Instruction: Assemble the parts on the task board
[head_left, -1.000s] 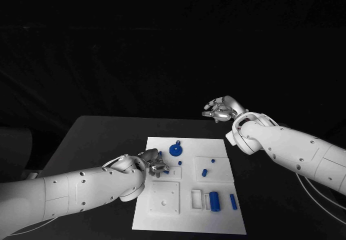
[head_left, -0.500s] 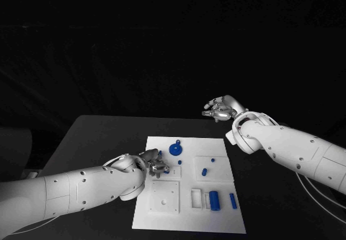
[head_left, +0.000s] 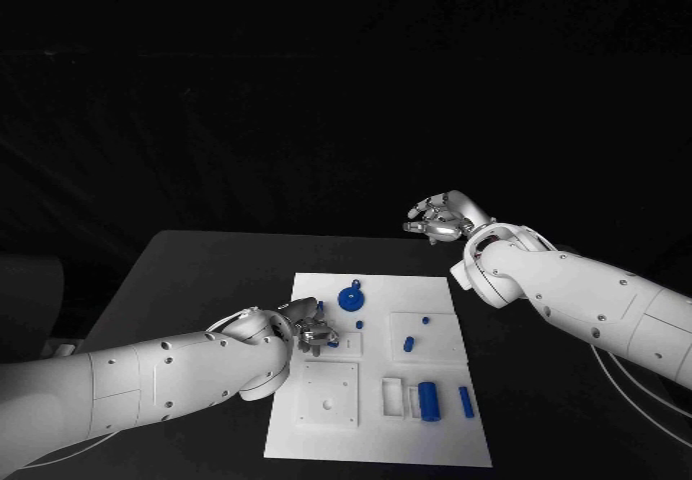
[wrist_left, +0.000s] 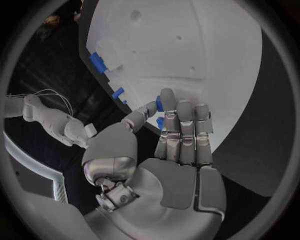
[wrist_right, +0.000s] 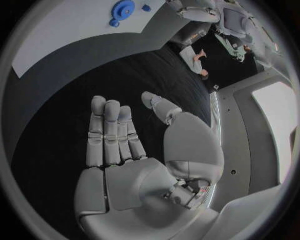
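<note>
Left hand (head_left: 310, 330) pinching small blue part (wrist_left: 160, 104) over task board (head_left: 440, 290), right hand (head_left: 444, 217) raised, fingers apart

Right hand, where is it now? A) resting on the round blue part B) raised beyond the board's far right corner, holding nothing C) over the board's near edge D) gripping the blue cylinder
B: the right hand hangs beyond the task board, fingers apart, nothing in them.

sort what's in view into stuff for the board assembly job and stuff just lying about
For the job:
task board
blue disc part
blue cylinder
small blue part
left hand

Just about:
black table
right hand, lifted off the board, holding nothing
</note>
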